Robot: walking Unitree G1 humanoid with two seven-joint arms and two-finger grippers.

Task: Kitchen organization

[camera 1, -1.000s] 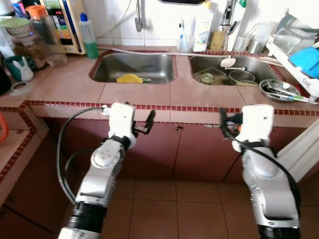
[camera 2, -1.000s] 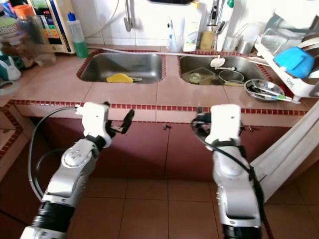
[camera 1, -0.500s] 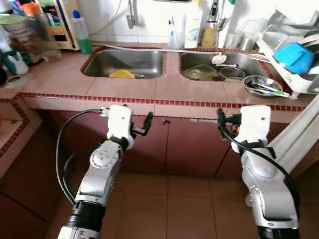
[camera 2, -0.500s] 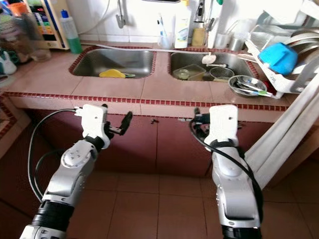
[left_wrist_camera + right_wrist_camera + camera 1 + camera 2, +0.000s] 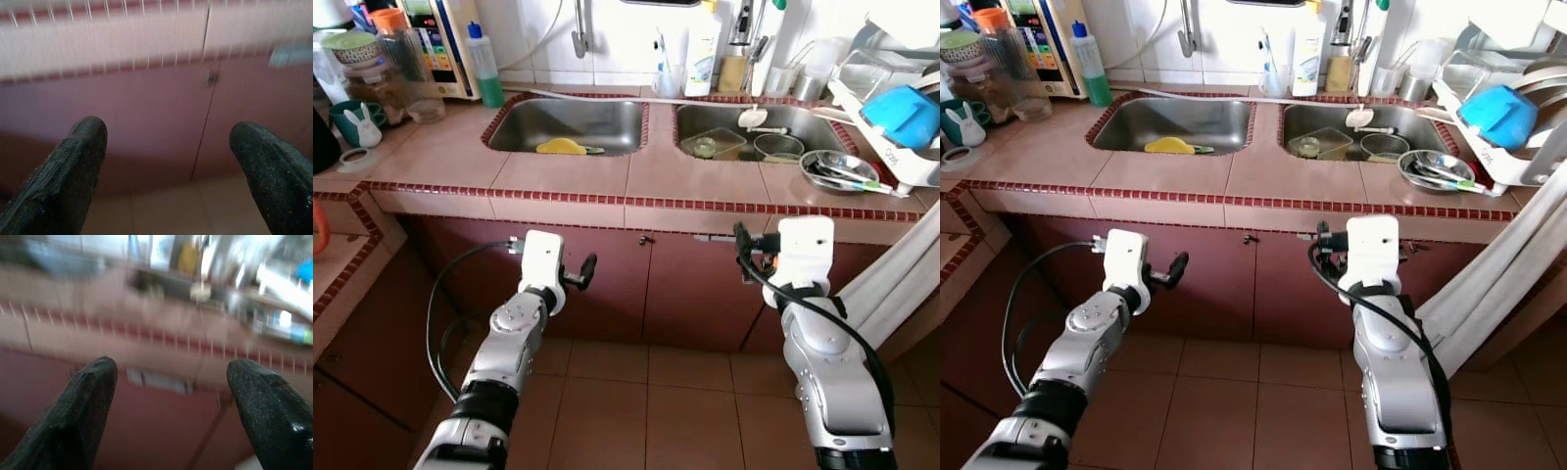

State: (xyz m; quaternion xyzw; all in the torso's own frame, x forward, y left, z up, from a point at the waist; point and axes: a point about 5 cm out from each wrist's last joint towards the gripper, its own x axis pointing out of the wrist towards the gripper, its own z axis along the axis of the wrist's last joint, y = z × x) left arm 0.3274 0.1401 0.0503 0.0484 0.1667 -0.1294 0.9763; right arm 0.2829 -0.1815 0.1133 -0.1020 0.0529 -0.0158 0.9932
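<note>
A pink tiled counter holds a double steel sink. Its left basin has a yellow scrubber in it. The right basin holds a clear container and a steel pot. A steel bowl of utensils rests on the counter at the right. My left gripper hangs open and empty before the maroon cabinet doors, below the counter edge. Level with that edge, my right gripper is also open and empty. Both wrist views show the fingers wide apart.
A dish rack with a blue bowl stands at the far right. A green bottle, jars and a teal cup crowd the counter's back left. Soap bottles line the wall behind the sinks. Brown floor tiles lie below.
The camera has moved, shifting the whole picture. Both arms have dropped lower against the cabinet front, the left one more. Both grippers remain open.
</note>
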